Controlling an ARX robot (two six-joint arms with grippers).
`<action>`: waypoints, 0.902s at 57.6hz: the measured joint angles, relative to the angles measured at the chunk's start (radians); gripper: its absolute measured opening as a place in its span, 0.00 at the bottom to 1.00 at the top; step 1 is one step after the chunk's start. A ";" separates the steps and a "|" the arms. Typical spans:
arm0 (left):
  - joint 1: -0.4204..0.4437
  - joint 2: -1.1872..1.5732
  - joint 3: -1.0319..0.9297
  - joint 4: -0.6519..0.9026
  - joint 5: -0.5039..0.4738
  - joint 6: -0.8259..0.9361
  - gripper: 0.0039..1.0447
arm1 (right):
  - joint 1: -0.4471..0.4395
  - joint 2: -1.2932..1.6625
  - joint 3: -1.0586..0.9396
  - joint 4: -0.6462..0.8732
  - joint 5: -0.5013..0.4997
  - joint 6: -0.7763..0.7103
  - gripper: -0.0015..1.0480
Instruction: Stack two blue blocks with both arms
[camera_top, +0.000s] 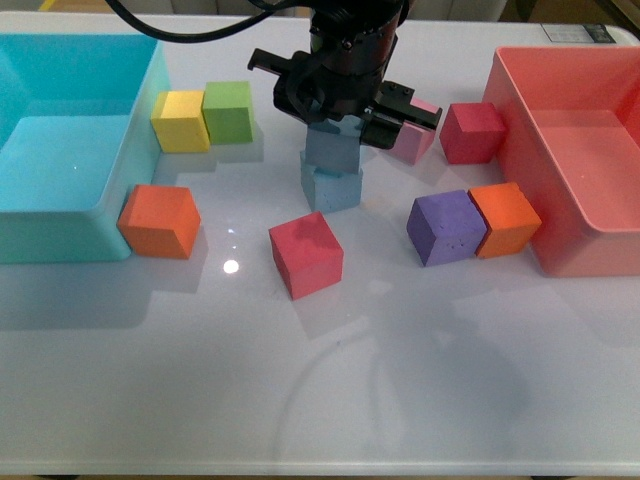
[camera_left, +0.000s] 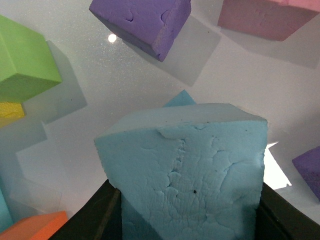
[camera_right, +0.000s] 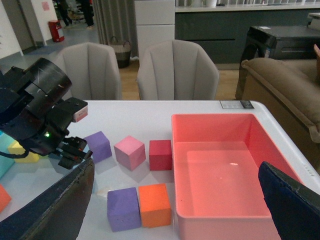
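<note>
Count: two blue blocks, two red cubes, two orange cubes, two purple cubes, one pink, one yellow, one green, plus two bins, all on the white worktop (camera_top: 350, 390).

The upper blue block (camera_top: 332, 148) is clenched in the left tool (camera_top: 338, 118), directly over the lower blue block (camera_top: 333, 188) at mid-worktop and slightly rotated to it. Cannot tell whether the two touch. In the left wrist view the black jaws flank the held block and a corner of the lower block peeks out past it.

The left arm (camera_right: 35, 107) reaches down steeply over the stack. The right tool (camera_right: 175, 167) is raised clear of the worktop, its fingers (camera_right: 55, 210) spread wide with nothing between them, facing the coral bin (camera_right: 260, 145).

The turquoise bin (camera_top: 135, 120) is at the left. The worktop corner sticker (camera_right: 234, 104) is too small to read.
</note>
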 joint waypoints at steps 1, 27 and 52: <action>0.000 0.005 0.005 -0.004 0.000 0.000 0.46 | 0.000 0.000 0.000 0.000 0.000 0.000 0.91; 0.002 0.038 0.035 -0.016 0.006 0.003 0.73 | 0.000 0.000 0.000 0.000 0.000 0.000 0.91; 0.010 -0.010 -0.045 0.032 0.016 0.003 0.92 | 0.000 0.000 0.000 0.000 0.000 0.000 0.91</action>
